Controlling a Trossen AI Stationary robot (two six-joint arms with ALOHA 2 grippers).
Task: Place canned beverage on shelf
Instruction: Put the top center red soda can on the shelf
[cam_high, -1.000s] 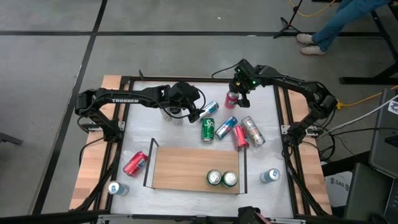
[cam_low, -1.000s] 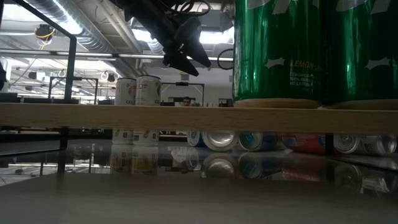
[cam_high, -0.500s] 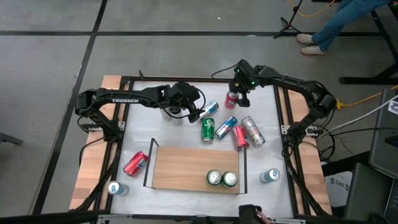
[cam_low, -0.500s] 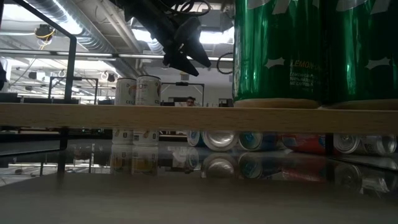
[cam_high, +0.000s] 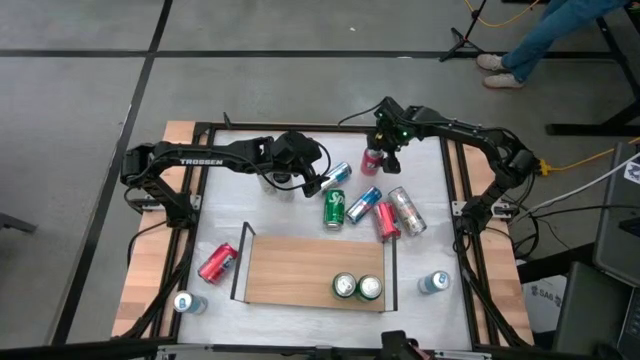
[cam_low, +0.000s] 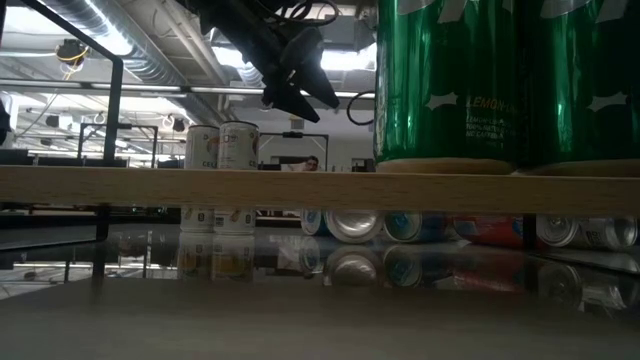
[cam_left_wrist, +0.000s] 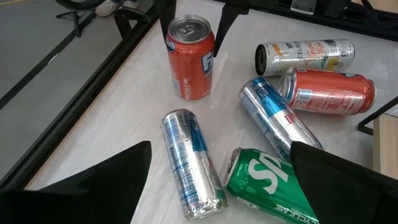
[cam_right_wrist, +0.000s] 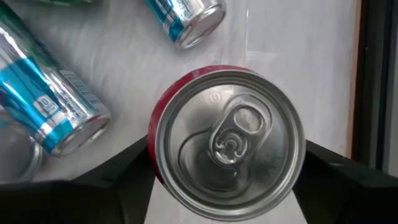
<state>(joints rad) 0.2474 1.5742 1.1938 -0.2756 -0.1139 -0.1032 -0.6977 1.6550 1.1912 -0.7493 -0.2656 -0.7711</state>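
Note:
An upright red can (cam_high: 372, 158) stands on the white table near its far edge, and its silver top (cam_right_wrist: 227, 146) fills the right wrist view. My right gripper (cam_high: 383, 150) comes down over it, one finger on each side. My left gripper (cam_high: 325, 182) hangs open above several lying cans left of the red one, with nothing between its fingers (cam_left_wrist: 217, 186). The shelf (cam_high: 300, 270), a wooden board with black end rails, lies near the front. Two green cans (cam_high: 357, 287) stand upright on it. My right gripper pinches the red can between its two fingers, on opposite sides of the upper wall (cam_right_wrist: 154, 155) just below the rim. The fingers (cam_left_wrist: 166, 28) slant steeply down from above. The can stands upright with its base on the table.
Lying beside the red can are a green can (cam_high: 334, 210), two blue-silver cans (cam_high: 363, 204), a red can (cam_high: 386, 220) and a pale can (cam_high: 407, 210). Another red can (cam_high: 218, 262) lies left of the shelf. Silver cans stand upright at both front corners (cam_high: 433, 283).

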